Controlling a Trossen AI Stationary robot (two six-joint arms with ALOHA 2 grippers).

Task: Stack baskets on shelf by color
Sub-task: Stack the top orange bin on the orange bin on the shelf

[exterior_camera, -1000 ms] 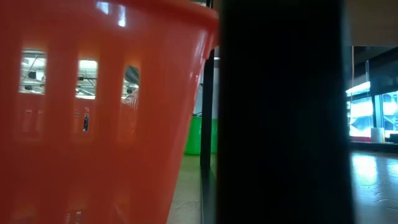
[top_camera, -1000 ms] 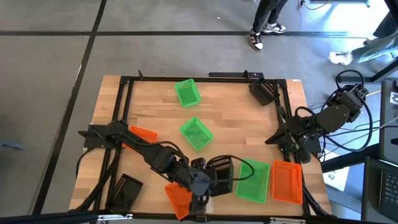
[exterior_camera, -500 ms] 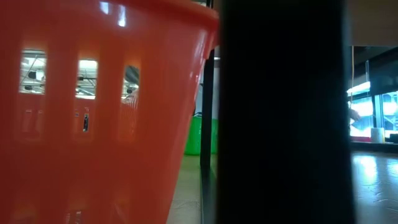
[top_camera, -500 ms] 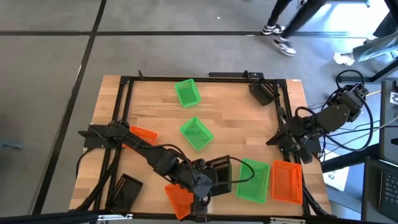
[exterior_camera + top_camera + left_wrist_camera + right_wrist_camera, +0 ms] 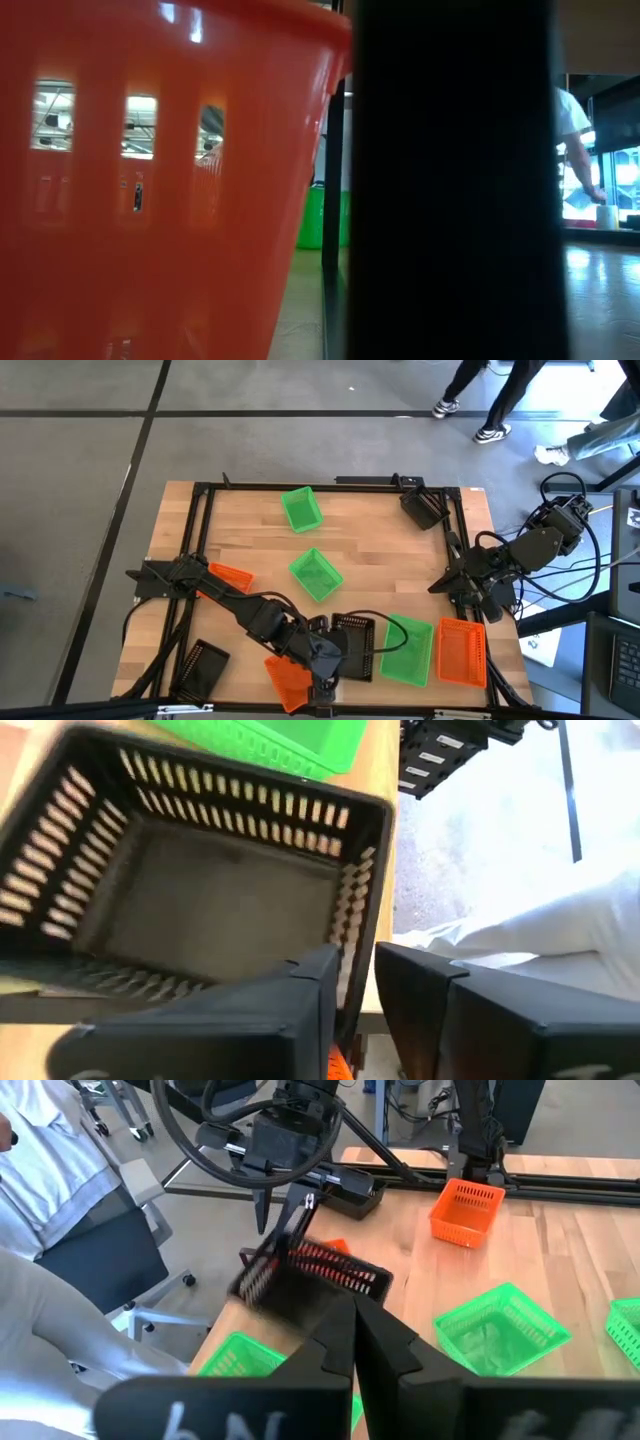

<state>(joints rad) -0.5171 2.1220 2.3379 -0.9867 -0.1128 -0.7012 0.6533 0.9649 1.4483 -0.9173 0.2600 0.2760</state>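
Note:
A black basket (image 5: 352,647) lies near the table's near edge, its opening up, between an orange basket (image 5: 289,678) and a green basket (image 5: 407,650). My left gripper (image 5: 357,988) is open. Its fingers stand on either side of one short wall (image 5: 352,920) of the black basket. In the right wrist view this basket (image 5: 312,1283) shows blurred and tilted under my left gripper (image 5: 298,1220). My right gripper (image 5: 352,1330) is shut on nothing, raised at the table's right edge (image 5: 470,585). I cannot make out the shelf. My left gripper has one finger (image 5: 310,995) inside the black basket and the other (image 5: 415,995) outside its short wall (image 5: 350,955), coming from above at a slant. A gap shows beside the wall. I cannot tell whether either finger touches it.
Two more green baskets (image 5: 302,508) (image 5: 316,574) lie at mid-table and farther back. Orange baskets sit at the left (image 5: 232,575) and the near right (image 5: 462,652). Black baskets lie near left (image 5: 205,665) and far right (image 5: 425,508). A person walks beyond the far edge.
My left gripper has stayed in place. The black basket has come down from a steeper tilt and now lies flatter, showing more of its opening, a little closer to the near edge.

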